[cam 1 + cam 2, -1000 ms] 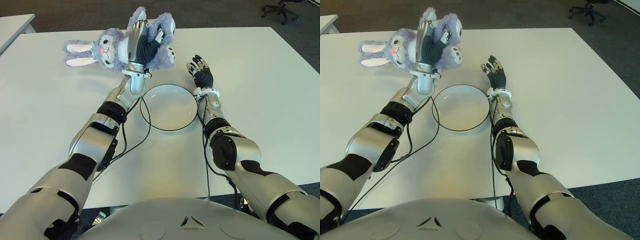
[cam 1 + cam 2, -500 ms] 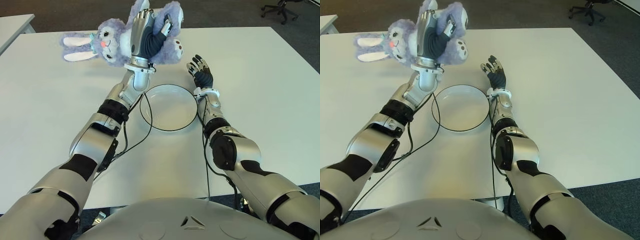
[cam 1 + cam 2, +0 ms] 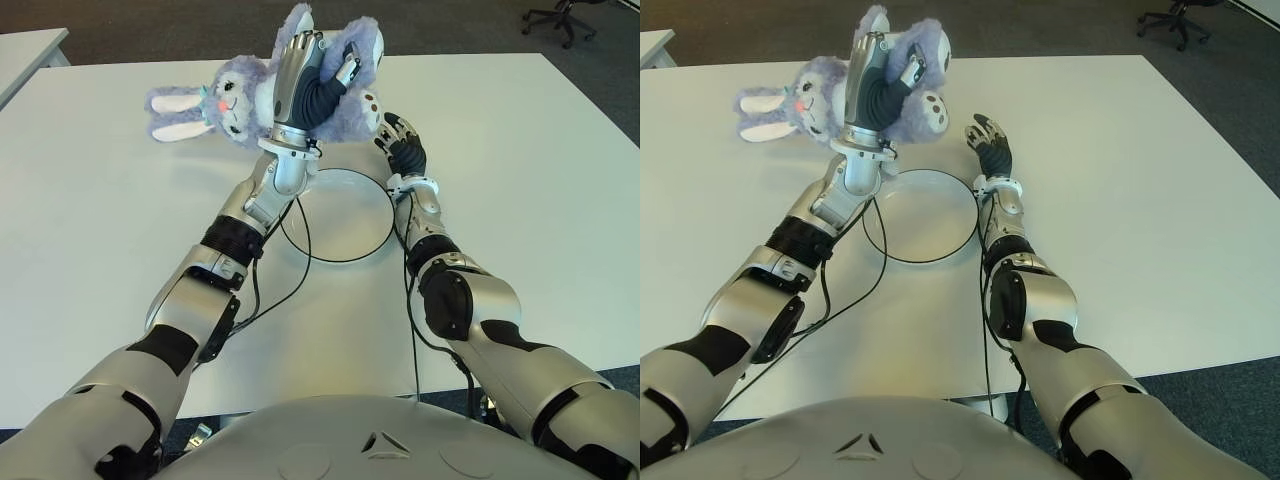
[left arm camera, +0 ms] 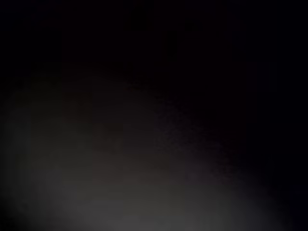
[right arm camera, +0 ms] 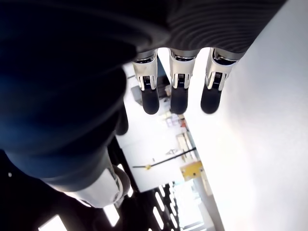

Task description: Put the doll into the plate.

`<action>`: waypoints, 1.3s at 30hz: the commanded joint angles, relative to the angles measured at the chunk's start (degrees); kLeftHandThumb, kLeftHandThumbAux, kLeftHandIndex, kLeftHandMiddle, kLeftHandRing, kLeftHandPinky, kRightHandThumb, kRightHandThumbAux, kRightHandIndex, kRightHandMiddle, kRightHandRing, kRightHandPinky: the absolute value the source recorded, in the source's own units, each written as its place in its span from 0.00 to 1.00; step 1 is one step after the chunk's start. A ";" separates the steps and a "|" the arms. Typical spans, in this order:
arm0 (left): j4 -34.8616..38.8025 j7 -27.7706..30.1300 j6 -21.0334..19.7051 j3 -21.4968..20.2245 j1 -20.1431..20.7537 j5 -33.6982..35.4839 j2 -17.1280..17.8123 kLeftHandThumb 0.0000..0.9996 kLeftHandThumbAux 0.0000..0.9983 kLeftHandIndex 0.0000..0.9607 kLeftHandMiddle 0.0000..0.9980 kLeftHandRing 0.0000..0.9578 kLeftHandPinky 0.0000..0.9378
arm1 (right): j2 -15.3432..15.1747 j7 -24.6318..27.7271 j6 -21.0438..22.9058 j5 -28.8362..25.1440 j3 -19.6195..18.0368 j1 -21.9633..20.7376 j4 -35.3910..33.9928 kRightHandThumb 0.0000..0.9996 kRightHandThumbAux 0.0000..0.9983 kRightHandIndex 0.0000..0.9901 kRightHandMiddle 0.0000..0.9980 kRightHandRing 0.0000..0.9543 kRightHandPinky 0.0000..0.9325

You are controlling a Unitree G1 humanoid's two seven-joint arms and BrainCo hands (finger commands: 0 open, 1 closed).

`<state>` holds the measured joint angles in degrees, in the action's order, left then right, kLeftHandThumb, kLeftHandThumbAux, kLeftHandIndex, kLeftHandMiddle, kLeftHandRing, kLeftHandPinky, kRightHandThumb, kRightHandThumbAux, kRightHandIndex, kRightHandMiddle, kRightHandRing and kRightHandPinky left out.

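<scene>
Your left hand (image 3: 305, 85) grips the fluffy purple plush rabbit doll (image 3: 245, 95) around its body, above the round white plate's (image 3: 340, 245) far rim; your right hand (image 3: 402, 148) lies open beside it.

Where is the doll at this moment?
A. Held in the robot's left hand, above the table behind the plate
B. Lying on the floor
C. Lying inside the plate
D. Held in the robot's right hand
A: the left hand is clasped round the doll, while the plate holds nothing and the right hand is open.
</scene>
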<state>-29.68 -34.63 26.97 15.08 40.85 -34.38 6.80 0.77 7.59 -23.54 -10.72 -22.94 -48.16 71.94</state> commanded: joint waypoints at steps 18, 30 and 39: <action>4.28 4.30 -1.70 0.62 -3.11 0.50 -2.46 0.79 0.67 0.83 0.88 0.90 0.92 | 2.06 -0.73 2.35 -1.38 -1.13 5.53 3.31 0.71 0.72 0.42 0.18 0.11 0.11; 4.72 5.44 -0.98 0.49 -3.70 1.17 -3.87 0.80 0.66 0.81 0.87 0.89 0.90 | 2.13 -0.70 0.46 -0.87 -0.72 6.00 3.25 0.71 0.72 0.43 0.18 0.10 0.10; 4.31 4.68 -0.74 0.62 -3.44 0.36 -4.24 0.81 0.65 0.82 0.86 0.89 0.90 | 2.33 -1.33 -0.46 -0.28 -0.11 6.15 3.17 0.71 0.72 0.42 0.19 0.12 0.11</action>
<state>-25.02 -29.64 26.04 15.48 37.60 -33.70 2.67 1.28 7.33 -25.98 -11.19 -23.24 -47.83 71.90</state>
